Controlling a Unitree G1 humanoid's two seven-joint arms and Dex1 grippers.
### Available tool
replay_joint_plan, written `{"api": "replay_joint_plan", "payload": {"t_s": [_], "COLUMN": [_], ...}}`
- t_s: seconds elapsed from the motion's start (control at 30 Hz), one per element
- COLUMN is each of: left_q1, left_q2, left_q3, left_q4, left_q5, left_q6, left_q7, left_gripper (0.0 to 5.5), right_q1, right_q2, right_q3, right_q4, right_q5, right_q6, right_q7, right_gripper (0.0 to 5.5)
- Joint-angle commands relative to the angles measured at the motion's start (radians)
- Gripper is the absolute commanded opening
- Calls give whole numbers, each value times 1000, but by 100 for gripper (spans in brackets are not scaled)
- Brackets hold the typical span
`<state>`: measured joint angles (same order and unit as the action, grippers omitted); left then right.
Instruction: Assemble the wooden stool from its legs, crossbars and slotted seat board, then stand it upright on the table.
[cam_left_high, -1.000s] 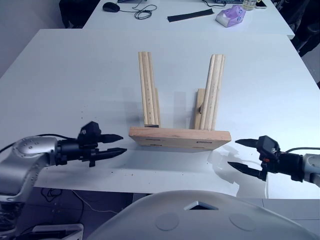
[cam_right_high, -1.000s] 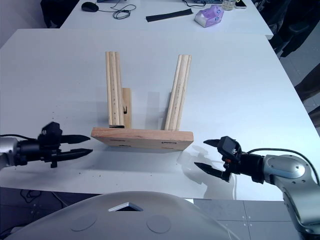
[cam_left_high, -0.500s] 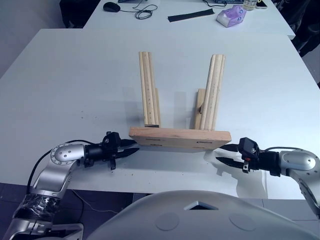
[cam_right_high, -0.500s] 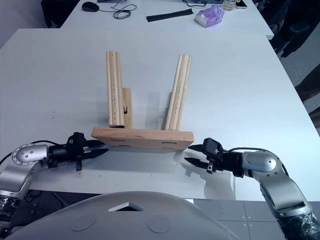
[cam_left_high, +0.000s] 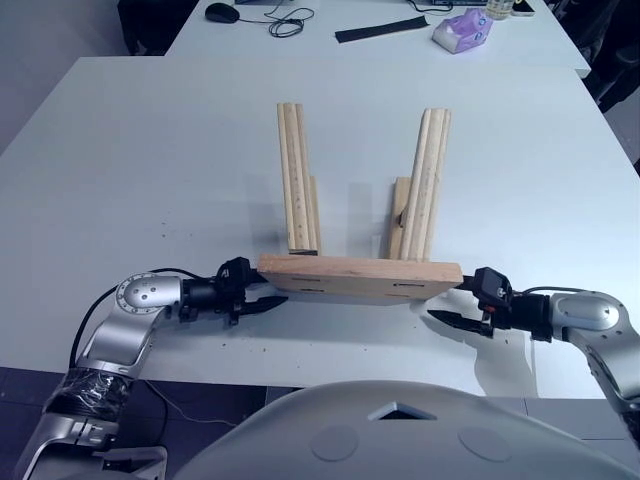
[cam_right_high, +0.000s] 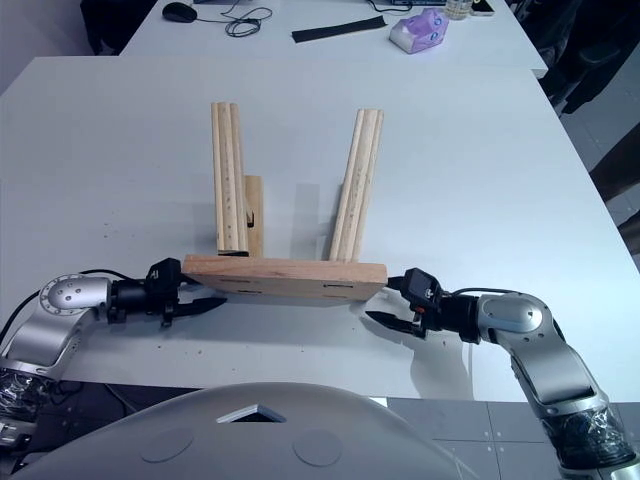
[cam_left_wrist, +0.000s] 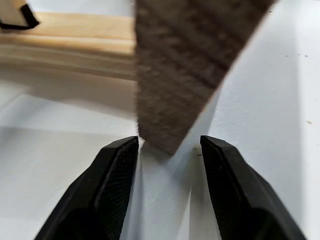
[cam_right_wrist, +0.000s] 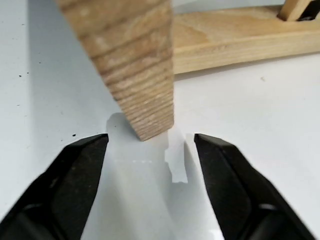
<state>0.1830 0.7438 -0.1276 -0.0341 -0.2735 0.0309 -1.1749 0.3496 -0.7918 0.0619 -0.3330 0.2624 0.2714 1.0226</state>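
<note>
White surface (cam_left_high: 150, 150) carried the stool on its side, its seat board (cam_left_high: 360, 277) on edge, long axis running from the left pincer (cam_left_high: 262, 293) to the right pincer (cam_left_high: 448, 300), each spread apart at its own board end, legs (cam_left_high: 298, 180) pointing away from both.

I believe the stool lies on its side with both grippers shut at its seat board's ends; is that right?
Not quite: the wrist views show the left gripper and right gripper open, not shut, at the ends of the seat board; the rest holds.
</note>
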Motion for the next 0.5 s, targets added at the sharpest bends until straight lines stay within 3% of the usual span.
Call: {"api": "replay_joint_plan", "payload": {"t_s": [0.03, 0.33, 0.5], "left_q1": [-42, -90, -70], "left_q2": [-10, -30, -16], "left_q3": [-31, -54, -52], "left_q4": [7, 47, 33], "left_q5": [18, 33, 13], "left_q6": [-8, -29, -31], "left_q7": [-17, -24, -48], "left_gripper": [232, 232, 191], "right_q1": [-30, -58, -62], "right_q2": [26, 44, 35], "right_q3": [29, 86, 82], "right_q4": [14, 39, 45], "right_q5": [-14, -43, -31], "right_q6": [-22, -51, -52], "right_q7": [-18, -20, -9], "right_gripper": [389, 531, 538]}}
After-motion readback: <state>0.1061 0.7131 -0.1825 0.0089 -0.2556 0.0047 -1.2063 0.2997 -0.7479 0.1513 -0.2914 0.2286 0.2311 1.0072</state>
